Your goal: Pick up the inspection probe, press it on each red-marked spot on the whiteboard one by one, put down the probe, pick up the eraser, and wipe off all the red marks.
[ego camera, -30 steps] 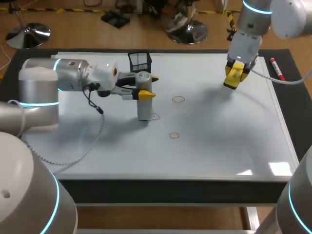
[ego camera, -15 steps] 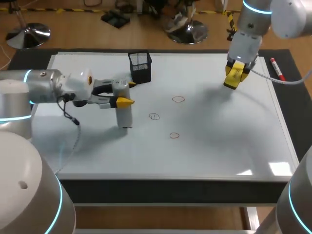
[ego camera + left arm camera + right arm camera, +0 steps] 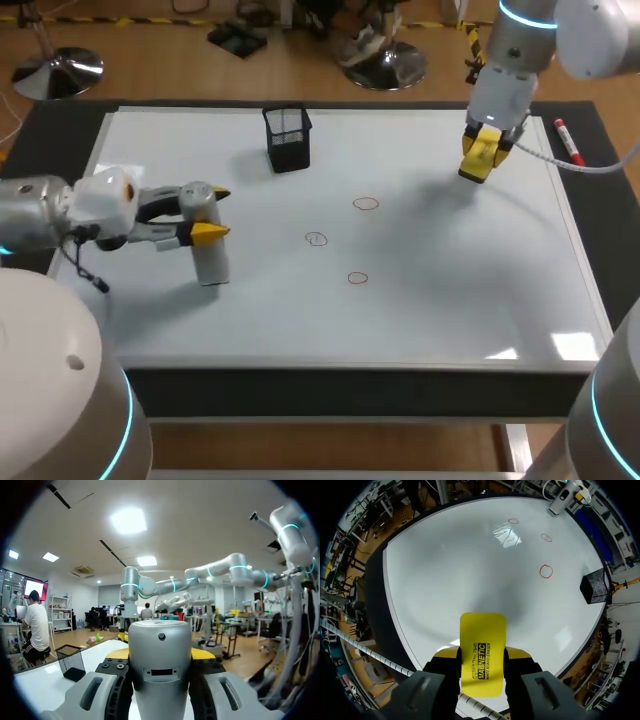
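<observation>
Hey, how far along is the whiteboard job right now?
Done: the eraser is picked up, clamped in the right hand above the whiteboard. In hand: the left hand grips the probe, upright at the board's left side, not yet put down. Pressing cannot be confirmed. Left: release the probe and wipe all three red marks.

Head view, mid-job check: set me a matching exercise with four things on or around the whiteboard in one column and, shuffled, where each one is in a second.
Things
1. grey cylindrical inspection probe
2. yellow rectangular eraser
3. black mesh basket
4. red marker pen

Places
A. standing on the far part of the whiteboard
B. clamped in the right gripper
C. lying on the dark table border, off the whiteboard's right edge
D. clamped in the left gripper

Pairs: 1-D, 2-B, 3-A, 4-C
</observation>
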Tool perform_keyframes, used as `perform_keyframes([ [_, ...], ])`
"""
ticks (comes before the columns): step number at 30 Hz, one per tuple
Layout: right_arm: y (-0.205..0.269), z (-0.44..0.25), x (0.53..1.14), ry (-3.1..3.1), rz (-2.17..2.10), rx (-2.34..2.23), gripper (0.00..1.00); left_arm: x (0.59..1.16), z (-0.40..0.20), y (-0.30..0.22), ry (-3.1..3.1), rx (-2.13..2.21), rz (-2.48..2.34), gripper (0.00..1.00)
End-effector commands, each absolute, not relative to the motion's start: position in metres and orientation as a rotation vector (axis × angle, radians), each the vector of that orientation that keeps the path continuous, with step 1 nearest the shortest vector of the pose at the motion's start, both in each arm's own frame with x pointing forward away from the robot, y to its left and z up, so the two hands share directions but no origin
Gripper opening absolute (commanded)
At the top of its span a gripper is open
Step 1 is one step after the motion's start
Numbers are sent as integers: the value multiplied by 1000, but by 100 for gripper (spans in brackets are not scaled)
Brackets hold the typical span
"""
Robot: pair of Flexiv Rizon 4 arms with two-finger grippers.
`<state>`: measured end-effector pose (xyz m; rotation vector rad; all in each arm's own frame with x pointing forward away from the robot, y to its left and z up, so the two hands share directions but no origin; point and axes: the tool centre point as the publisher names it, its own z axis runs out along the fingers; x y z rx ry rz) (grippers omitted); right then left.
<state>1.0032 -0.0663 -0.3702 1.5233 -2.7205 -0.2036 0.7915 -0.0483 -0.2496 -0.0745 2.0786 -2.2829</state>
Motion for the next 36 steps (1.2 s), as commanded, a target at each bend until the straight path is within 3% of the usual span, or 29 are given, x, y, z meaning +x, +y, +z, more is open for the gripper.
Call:
perform_keyframes([
  [1,-67,-369,1004,-2717,-199,1525,0,771,-243,-30,2001,-243,-2196,0],
  [36,-57,-368,1002,-2703,-186,1535,0,762,-244,4,1941,-310,-2166,0],
])
